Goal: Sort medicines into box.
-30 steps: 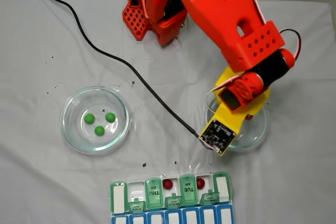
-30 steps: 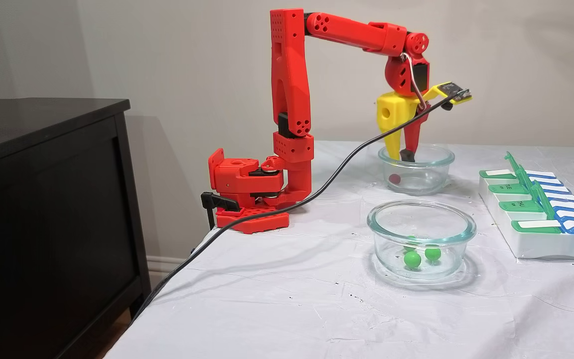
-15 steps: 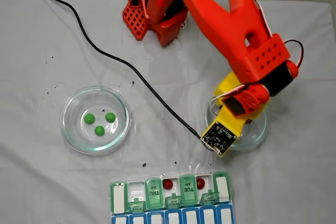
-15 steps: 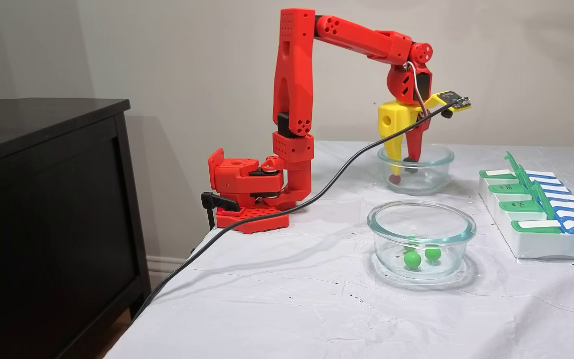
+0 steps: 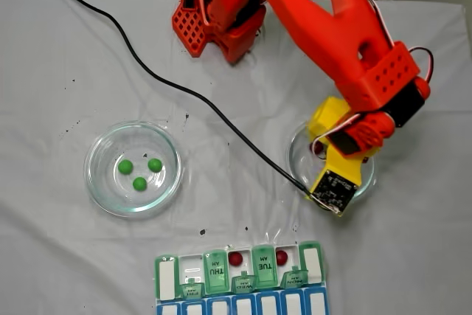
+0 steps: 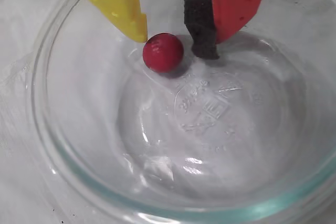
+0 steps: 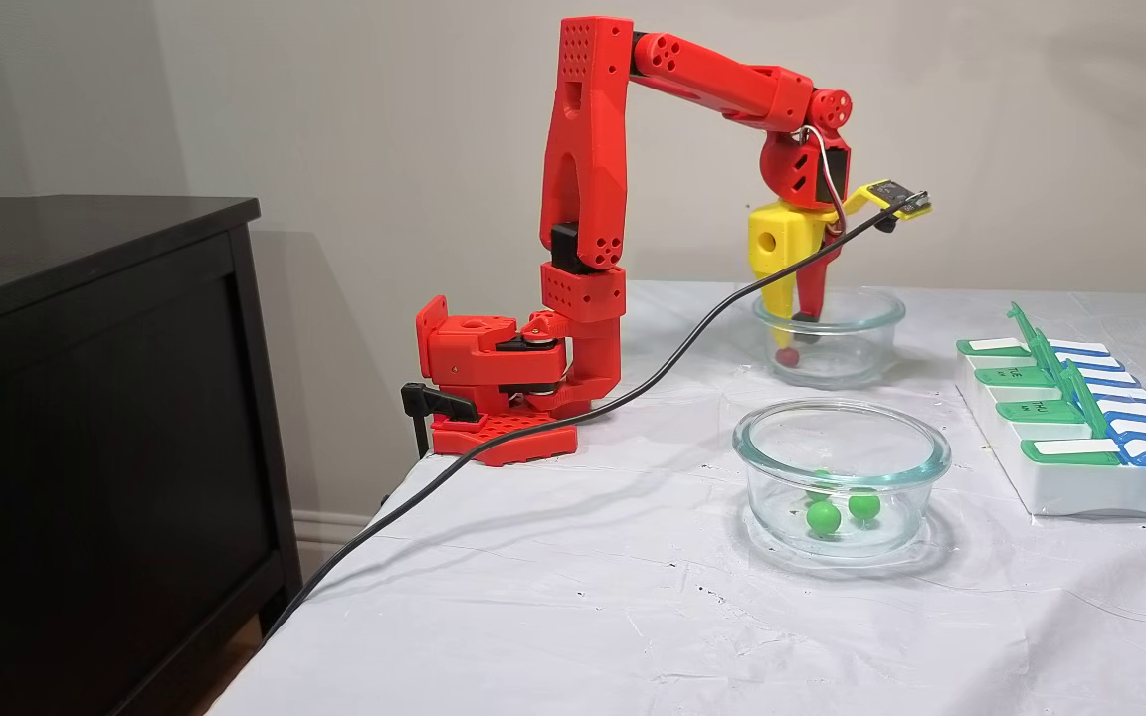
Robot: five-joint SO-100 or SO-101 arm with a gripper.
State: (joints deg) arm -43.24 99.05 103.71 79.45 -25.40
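The last red ball (image 6: 163,52) outside the organizer lies on the floor of the far glass bowl (image 6: 47,145), near the wall on the arm's side. In the wrist view the yellow finger's tip touches the ball's upper left edge, while the red finger's black pad (image 6: 202,27) stands just beside it on the right with a sliver of glass showing between. So the claw (image 6: 170,38) is apart, straddling the ball, not yet clamped on it.

A second ago the claw hung at the bowl's rim, with the ball off to one side below it. Since then the arm has lowered and swung across, so the fingertips now sit down inside the bowl on either side of the ball (image 7: 787,354). That likely means the approach is done and closing is the next step; a round ball on smooth glass could squirt out if the fingers close off-centre.

Two red balls (image 5: 235,259) already sit in open compartments of the pill box (image 5: 168,279) at the tabletop's near edge in the top-down fixed view. The three green balls (image 5: 140,183) lie untouched in the other glass bowl (image 5: 99,182), well apart from the arm.
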